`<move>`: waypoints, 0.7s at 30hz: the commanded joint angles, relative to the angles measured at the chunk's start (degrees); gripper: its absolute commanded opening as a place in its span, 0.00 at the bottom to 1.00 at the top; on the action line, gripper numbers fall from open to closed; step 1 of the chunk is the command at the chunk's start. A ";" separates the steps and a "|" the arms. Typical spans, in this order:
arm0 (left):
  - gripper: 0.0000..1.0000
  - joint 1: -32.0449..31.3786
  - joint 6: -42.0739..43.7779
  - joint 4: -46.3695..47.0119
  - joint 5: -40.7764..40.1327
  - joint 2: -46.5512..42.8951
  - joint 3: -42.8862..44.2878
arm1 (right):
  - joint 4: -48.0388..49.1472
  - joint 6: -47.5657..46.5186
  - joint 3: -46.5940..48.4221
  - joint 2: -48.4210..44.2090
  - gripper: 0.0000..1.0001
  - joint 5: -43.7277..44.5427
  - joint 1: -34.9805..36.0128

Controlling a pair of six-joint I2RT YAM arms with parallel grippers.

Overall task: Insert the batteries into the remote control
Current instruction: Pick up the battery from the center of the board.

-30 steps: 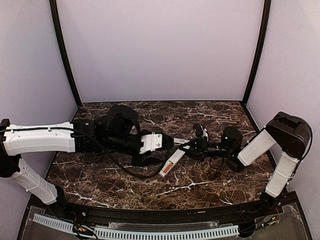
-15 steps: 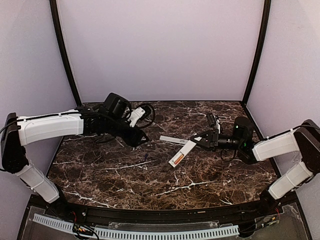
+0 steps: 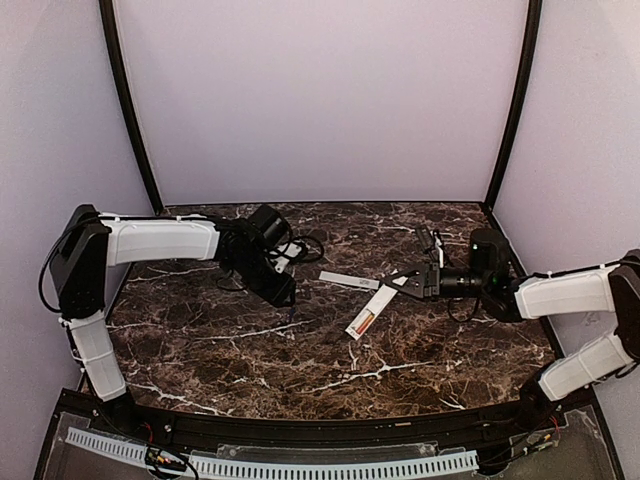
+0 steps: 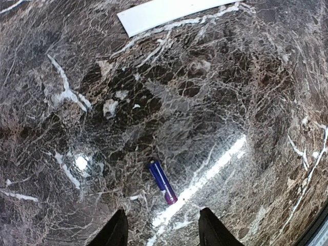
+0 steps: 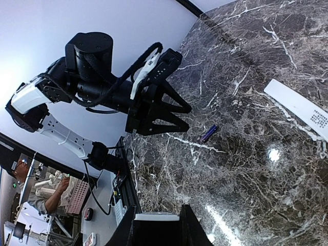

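Top external: swung left of remote control (image 3: 365, 318) (clamped in right gripper (image 3: 403, 284)), left gripper (image 3: 283, 293) half-open, empty, above purple battery (image 3: 291, 314) for pickup.

Table (image 3: 200, 350): dark brown-black marble w/ white veins all over. Remote (image 3: 368, 312): white, w/ red-orange strip near its free end. Flat strip (image 3: 348, 279) just behind the remote: plain white; small dark print on it in right wrist view. Battery (image 4: 162, 182), left of the remote: blue-purple body, magenta tip. Left arm (image 3: 160, 240) & right arm (image 3: 560, 290), either side of the remote: white shells, black joints & cables. Walls (image 3: 320, 100) behind the remote: pale lilac, w/ black corner posts (image 3: 125, 100).
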 commanded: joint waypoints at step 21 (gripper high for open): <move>0.39 -0.72 2.26 -6.92 -2.98 11.22 7.51 | -5.36 -5.45 2.67 -1.35 0.00 0.94 -0.32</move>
